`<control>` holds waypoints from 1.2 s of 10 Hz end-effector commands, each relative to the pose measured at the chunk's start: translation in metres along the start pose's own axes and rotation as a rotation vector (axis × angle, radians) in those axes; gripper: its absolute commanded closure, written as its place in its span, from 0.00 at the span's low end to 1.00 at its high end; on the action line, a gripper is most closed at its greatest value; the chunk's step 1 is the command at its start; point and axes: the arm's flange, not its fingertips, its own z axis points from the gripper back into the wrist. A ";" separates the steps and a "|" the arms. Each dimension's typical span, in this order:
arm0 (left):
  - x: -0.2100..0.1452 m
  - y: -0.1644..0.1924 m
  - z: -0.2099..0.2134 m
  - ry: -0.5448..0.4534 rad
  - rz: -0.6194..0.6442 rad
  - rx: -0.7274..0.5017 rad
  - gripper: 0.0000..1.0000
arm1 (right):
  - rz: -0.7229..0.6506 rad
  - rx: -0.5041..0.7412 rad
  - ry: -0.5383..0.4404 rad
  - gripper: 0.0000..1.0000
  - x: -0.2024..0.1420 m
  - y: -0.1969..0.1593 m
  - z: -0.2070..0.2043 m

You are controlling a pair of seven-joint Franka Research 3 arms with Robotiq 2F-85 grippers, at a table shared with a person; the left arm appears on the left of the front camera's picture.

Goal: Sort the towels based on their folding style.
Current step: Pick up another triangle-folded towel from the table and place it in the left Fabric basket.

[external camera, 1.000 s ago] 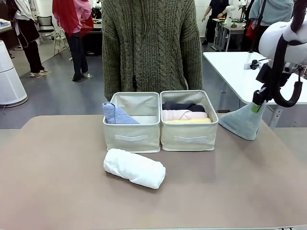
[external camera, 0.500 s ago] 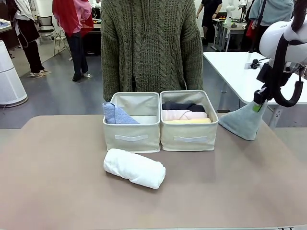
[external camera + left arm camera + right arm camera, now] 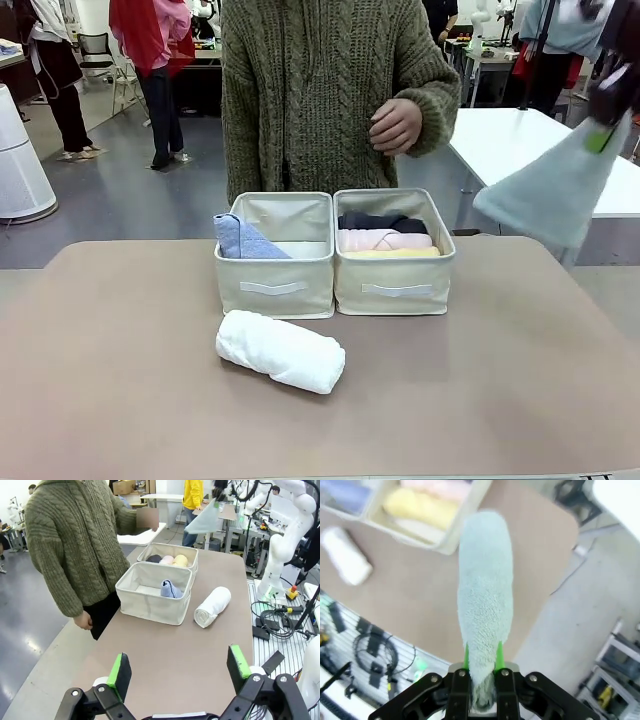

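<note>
**One cone towel aloft, well right of its bin**

One grey-teal cone towel is held clear of the table at its right side. Its long axis is slanted, wide end down, and its tip is pinched in the closed right hand. The left bin, where the light blue cone towel is kept, is to be reached leftward, past the right bin of rolled towels. The left hand is held open, well apart.

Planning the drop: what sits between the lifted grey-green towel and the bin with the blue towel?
In the front view, the other bin, holding three rolled towels, stands between the lifted towel and the bin with the blue towel.
</note>
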 end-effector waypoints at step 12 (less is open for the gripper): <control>0.002 -0.002 0.001 -0.011 -0.008 0.007 0.00 | -0.159 -0.115 0.008 0.96 -0.220 -0.051 0.065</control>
